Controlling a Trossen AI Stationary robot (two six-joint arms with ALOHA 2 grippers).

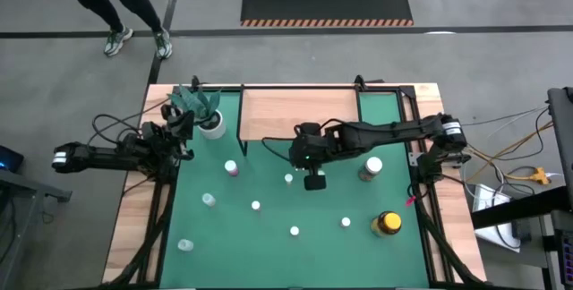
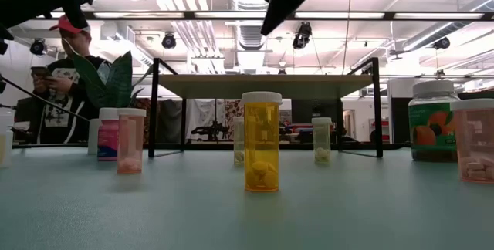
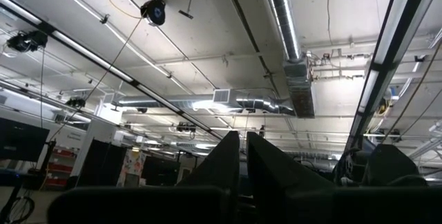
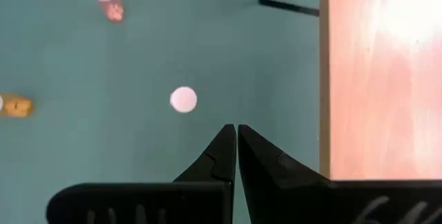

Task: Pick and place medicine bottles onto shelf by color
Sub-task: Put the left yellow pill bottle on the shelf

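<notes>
Several small white-capped medicine bottles stand upright on the green mat [image 1: 269,254]: a pink one [image 1: 232,168], a tiny one [image 1: 288,179] and an orange one [image 2: 262,140]. There are also a greenish white-lidded jar [image 1: 372,166] and a dark brown yellow-lidded jar [image 1: 387,224]. The wooden shelf [image 1: 295,115] stands on black legs at the far edge. My right gripper [image 4: 235,133] is shut and hangs slanting down above the mat, just short of the tiny bottle's white cap [image 4: 183,99], beside the shelf's near edge [image 4: 328,79]. My left gripper [image 3: 242,140] is shut and points up at the ceiling by the table's left edge.
A white pot with a green plant [image 1: 204,111] stands at the far left corner, next to my left arm [image 1: 116,154]. A person [image 2: 58,72] stands beyond the table. Open mat lies between the scattered bottles near the front edge.
</notes>
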